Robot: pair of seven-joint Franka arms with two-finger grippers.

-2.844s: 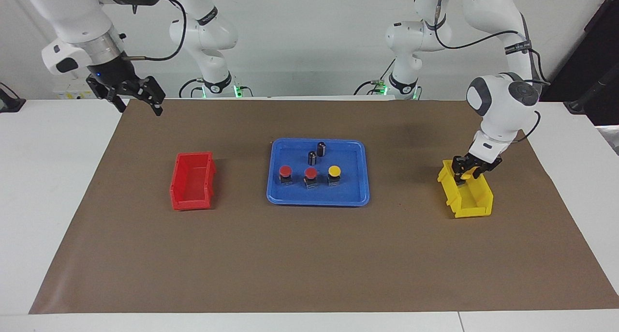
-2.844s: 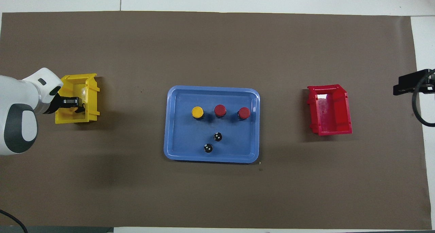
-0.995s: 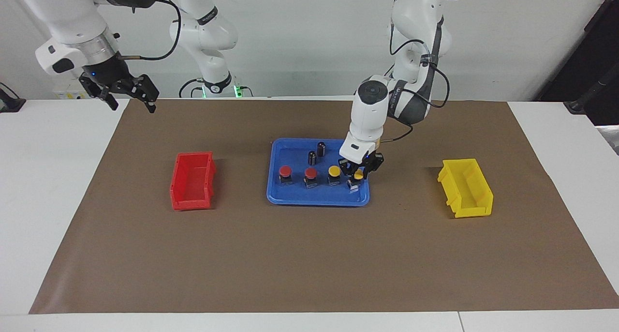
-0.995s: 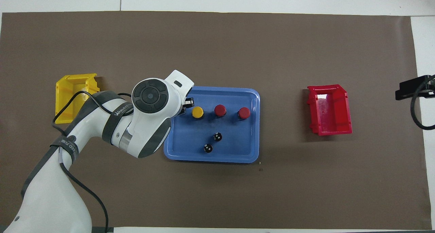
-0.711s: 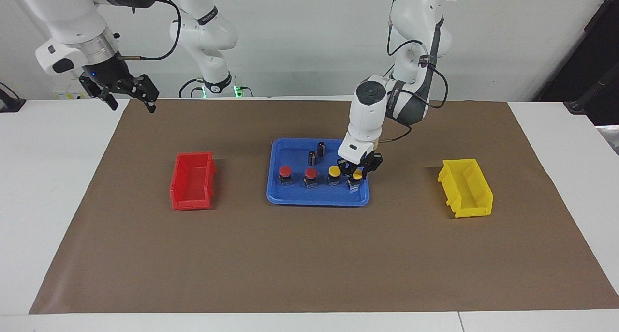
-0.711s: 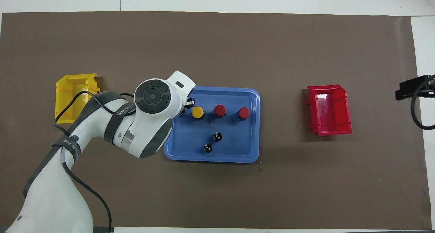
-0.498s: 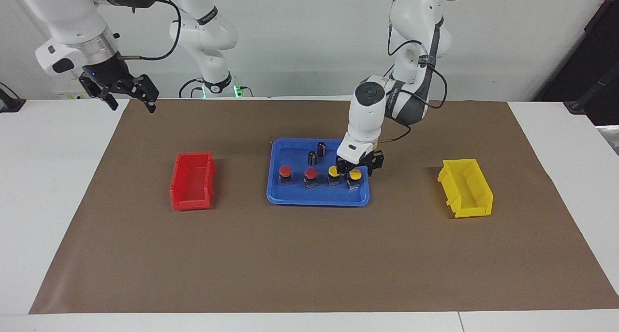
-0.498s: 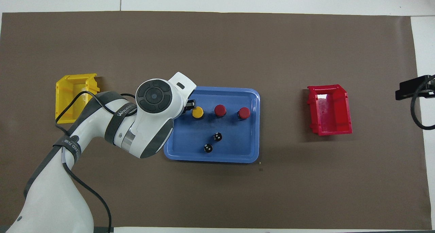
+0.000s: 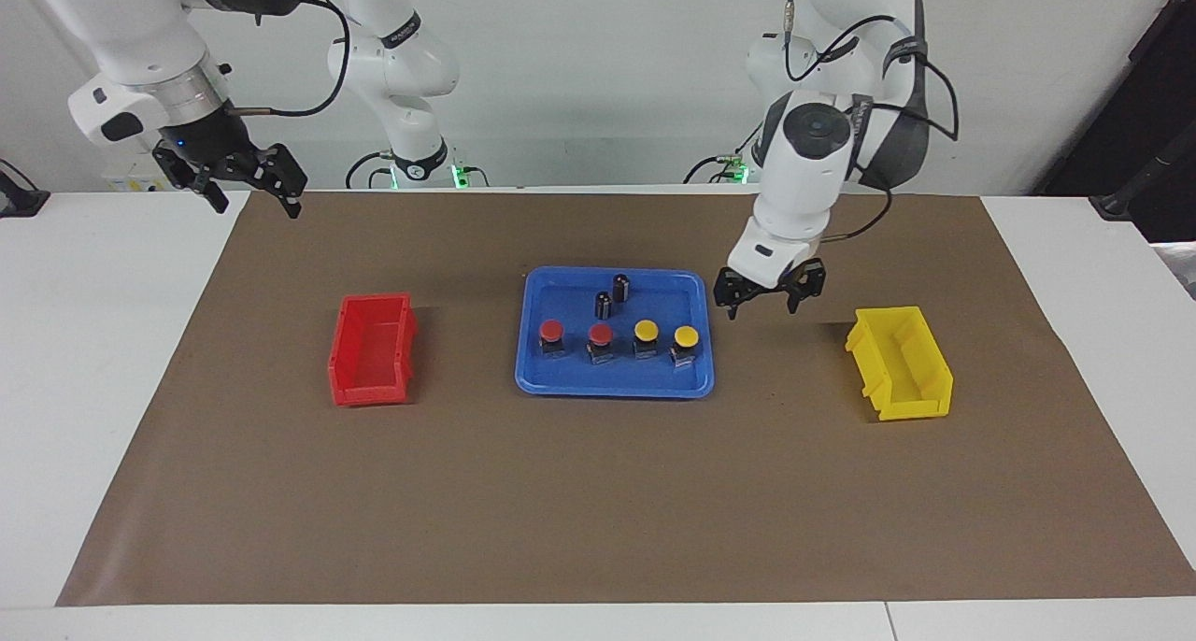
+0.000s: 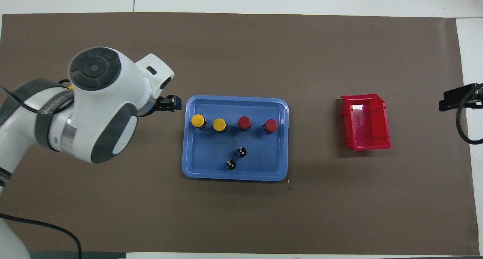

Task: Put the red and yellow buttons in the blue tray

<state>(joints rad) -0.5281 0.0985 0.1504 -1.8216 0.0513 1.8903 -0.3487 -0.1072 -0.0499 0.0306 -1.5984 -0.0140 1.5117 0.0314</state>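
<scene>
Left gripper [image 9: 769,295] hangs empty, fingers apart, above the mat beside the tray [image 9: 533,379], where all four buttons [image 9: 687,335] stand in a row below it. Right gripper [image 9: 246,178] waits open near the table's corner. Placing looks finished; only retreat seems needed.

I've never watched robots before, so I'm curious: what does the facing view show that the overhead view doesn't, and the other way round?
Only the facing view shows the yellow bin, both arms' bases, and the whole right gripper, open, waiting over the table's edge. Only the overhead view shows white dots on the two dark cylinders. Both show the blue tray holding two red buttons and two yellow buttons, the red bin, and the left gripper, open, beside the tray.
</scene>
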